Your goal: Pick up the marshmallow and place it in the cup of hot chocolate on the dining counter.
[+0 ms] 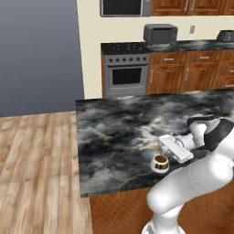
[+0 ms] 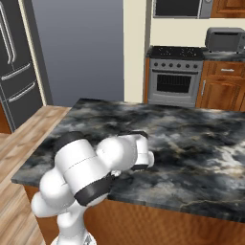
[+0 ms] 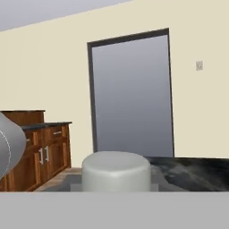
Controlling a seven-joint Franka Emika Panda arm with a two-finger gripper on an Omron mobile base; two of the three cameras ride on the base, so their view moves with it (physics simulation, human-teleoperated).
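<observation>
On the dining bench (image 1: 119,132), near its front edge, the cup of hot chocolate (image 1: 160,162) stands upright with brown liquid showing inside. The gripper (image 1: 161,142) reaches sideways just above and behind the cup, its hand level over the dark marbled stone. In the hand view the marshmallow (image 3: 116,171), a pale stubby cylinder, sits close before the camera; the fingers are drawn in narrow, holding it. Beyond the bench a steel stove (image 1: 126,73) stands against the wall, with a toaster oven (image 1: 160,34) on the far counter beside it
</observation>
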